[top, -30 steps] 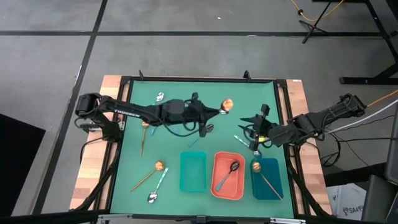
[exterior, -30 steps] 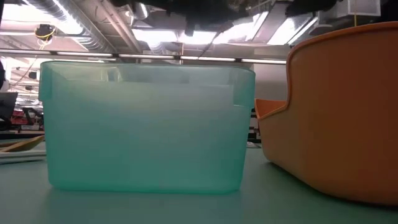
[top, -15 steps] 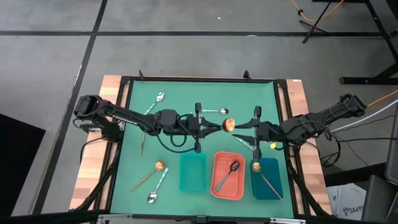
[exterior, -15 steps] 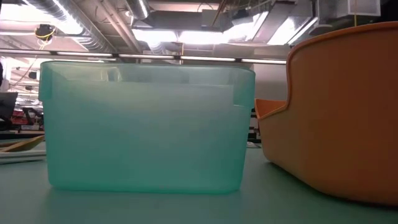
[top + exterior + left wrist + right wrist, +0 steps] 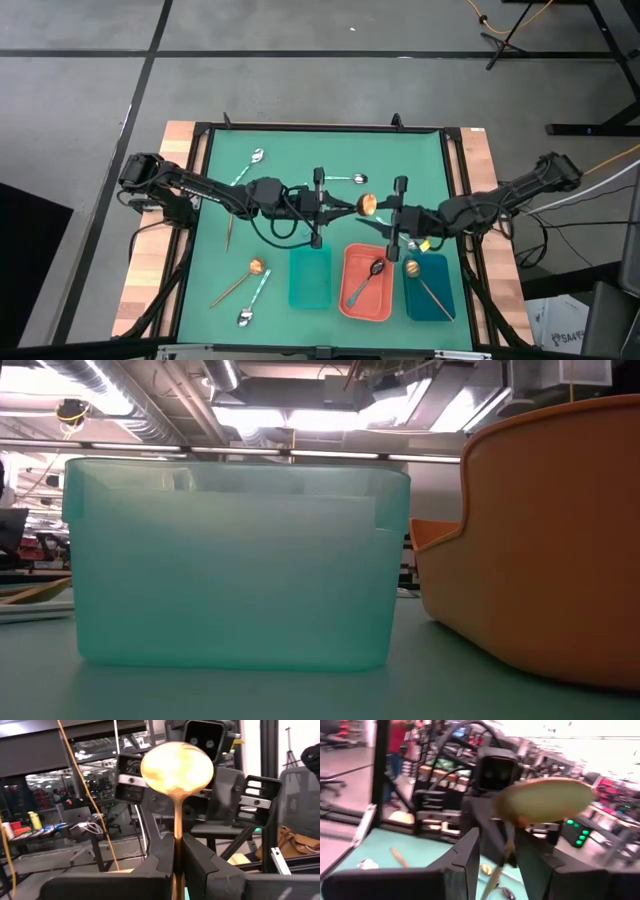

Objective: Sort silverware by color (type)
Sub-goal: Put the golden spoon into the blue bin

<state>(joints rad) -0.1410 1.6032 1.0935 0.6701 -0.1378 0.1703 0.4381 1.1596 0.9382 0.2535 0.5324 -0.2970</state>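
Two hands meet just above the coral tray (image 5: pixel 367 293) at mid-tabletop. We see the left hand (image 5: pixel 177 851) pinching the gold spoon (image 5: pixel 368 204) by its handle, bowl upright. The right hand (image 5: pixel 496 862) faces it, fingers spread around that spoon's handle.
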